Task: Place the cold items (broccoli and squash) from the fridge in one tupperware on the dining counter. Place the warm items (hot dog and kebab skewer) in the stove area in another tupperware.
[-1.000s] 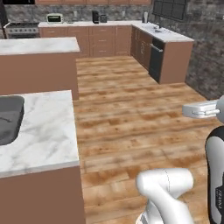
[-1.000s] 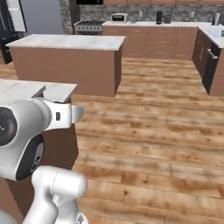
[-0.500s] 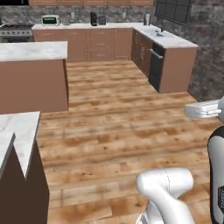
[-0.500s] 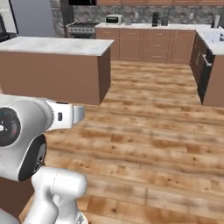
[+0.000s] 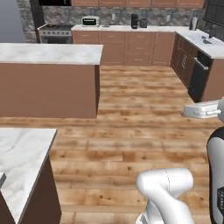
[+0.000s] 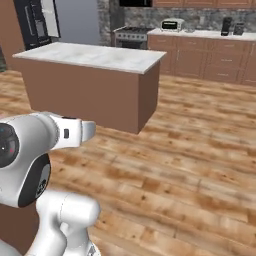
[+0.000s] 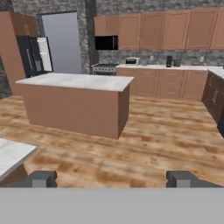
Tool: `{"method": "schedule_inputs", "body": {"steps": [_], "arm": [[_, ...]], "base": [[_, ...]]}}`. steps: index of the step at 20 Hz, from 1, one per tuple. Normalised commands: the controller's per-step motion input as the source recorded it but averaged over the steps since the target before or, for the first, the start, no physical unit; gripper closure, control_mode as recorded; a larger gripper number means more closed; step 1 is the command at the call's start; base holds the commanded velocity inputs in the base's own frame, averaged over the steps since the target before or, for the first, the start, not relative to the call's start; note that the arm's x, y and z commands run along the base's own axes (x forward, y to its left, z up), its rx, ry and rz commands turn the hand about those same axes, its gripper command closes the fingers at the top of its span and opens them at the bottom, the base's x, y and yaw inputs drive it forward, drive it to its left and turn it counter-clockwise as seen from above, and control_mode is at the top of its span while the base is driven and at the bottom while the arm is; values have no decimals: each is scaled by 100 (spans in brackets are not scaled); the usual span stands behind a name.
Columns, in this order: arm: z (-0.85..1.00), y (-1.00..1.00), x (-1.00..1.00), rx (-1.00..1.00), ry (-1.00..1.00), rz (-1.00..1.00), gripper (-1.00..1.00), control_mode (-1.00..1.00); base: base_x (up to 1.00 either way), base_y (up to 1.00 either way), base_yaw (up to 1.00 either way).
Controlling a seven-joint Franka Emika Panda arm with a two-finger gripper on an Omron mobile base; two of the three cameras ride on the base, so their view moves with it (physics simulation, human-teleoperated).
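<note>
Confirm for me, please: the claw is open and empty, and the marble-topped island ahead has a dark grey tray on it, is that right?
Not quite. The claw is open and empty, but the island has nothing on its marble top; the hand view shows it bare, and both base views agree.

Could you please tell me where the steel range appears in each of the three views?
Left base view: steel range at upper left, behind the island.
Right base view: top centre, behind the island's far corner.
Hand view: upper centre, under the dark microwave.
Shared landmark: the marble-topped island.
</note>
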Motion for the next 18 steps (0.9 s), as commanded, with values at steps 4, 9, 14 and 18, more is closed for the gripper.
{"method": "schedule_inputs", "body": {"steps": [4,9,14,18], "arm": [[0,0,0,0,0,0,-100,100],[0,0,0,0,0,0,-100,100],[0,0,0,0,0,0,-100,100],[0,0,0,0,0,0,-100,100]], "base": [[100,-58,27],[100,-58,27],[100,-38,38],[100,-34,41]]}}
